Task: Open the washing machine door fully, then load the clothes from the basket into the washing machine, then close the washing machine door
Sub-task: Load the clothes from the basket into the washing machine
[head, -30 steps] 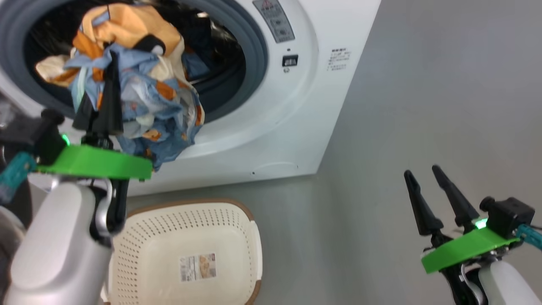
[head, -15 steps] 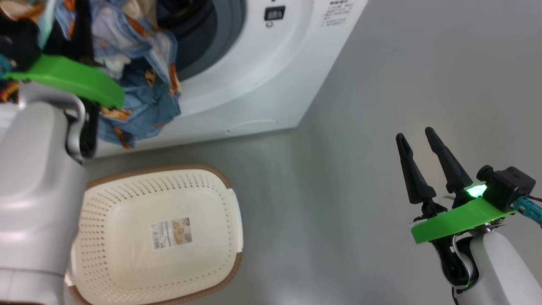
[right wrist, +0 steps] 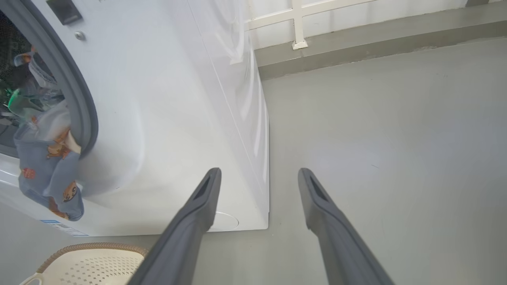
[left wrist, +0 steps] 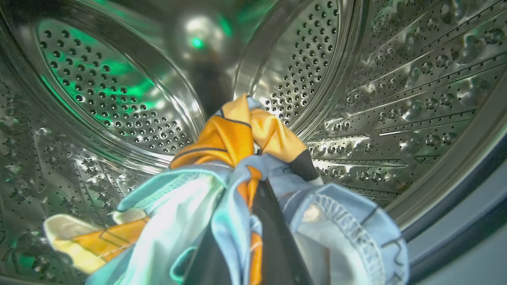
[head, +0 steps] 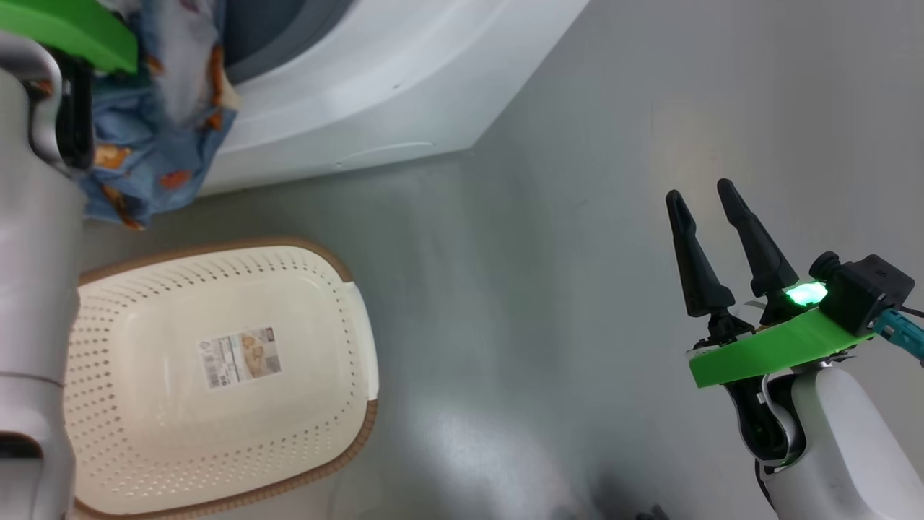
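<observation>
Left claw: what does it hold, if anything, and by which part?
The left claw is shut on the clothes, gripping a bunched fold of the bundle inside the drum. The right claw is open and empty.

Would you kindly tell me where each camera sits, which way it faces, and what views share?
Head view: on the robot's head, looking down at the floor, the basket and the foot of the washing machine; left forearm at left, open right gripper lower right.
Left wrist view: on the left wrist, facing into the steel drum; left gripper shut on the clothes.
Right wrist view: on the right wrist, facing the machine's corner and floor past its open fingers.
Shared: head and right wrist views show basket, machine and hanging clothes.
</observation>
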You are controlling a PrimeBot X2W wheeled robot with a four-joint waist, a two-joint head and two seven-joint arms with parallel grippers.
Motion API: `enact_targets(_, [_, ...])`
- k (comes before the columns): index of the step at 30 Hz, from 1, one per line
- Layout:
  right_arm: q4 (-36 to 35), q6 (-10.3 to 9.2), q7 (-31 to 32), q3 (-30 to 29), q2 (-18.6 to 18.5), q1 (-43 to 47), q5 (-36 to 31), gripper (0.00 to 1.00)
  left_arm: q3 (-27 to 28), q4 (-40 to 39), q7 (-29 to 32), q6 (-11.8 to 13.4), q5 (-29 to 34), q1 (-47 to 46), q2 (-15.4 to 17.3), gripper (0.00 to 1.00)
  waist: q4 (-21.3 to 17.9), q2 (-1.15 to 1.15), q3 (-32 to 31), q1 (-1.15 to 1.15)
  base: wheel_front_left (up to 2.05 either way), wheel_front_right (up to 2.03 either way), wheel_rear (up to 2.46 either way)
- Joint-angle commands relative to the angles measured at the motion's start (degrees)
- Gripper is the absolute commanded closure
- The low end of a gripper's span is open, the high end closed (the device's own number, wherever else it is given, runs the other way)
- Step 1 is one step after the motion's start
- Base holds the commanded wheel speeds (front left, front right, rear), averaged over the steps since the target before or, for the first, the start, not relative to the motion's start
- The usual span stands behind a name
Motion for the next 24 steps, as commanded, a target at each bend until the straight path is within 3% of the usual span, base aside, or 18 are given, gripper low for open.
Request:
enact_targets(1, [-1.32,0.09,-0.27,0.87,0.20,0.55,-0.72,0.00,1.08,-0.74,-0.45,0.13,1.31,-2.28,2.36,1.00,-1.39,0.00,2.11,0.00,0.00,0.00,0.00])
enact_targets(6, [-1.48,0.09,-0.27,1.22,0.56,0.43,-0.82,0.00,2.12,0.25,-0.45,0.86,2.53,-4.86,2.76,1.00,-1.96,0.00,2.84,0.00,0.00,0.00,0.00])
enact_targets(15, [-1.50,0.09,-0.27,1.74,1.07,0.02,-0.99,0.00,6.39,-4.84,-0.45,3.15,6.56,-7.05,3.51,1.00,-3.09,0.00,3.62,0.00,0.00,0.00,0.00])
enact_targets(16, [-1.43,0.09,-0.27,1.77,1.15,0.03,-1.04,0.00,6.56,-3.98,-0.45,3.18,6.77,-6.69,3.35,0.77,-3.12,0.00,3.54,0.00,0.00,0.00,0.00])
enact_targets(18, [-1.25,0.09,-0.27,1.77,1.26,0.14,-1.13,0.00,6.40,-0.24,-0.46,2.82,6.77,-6.13,2.74,0.00,-3.06,0.00,3.29,0.00,0.00,0.00,0.00])
enact_targets(24, [-0.99,0.09,-0.27,1.68,1.30,0.05,-1.19,0.00,6.00,5.22,-0.46,1.69,7.01,-7.12,1.71,0.00,-2.46,0.00,2.99,0.00,0.00,0.00,0.00])
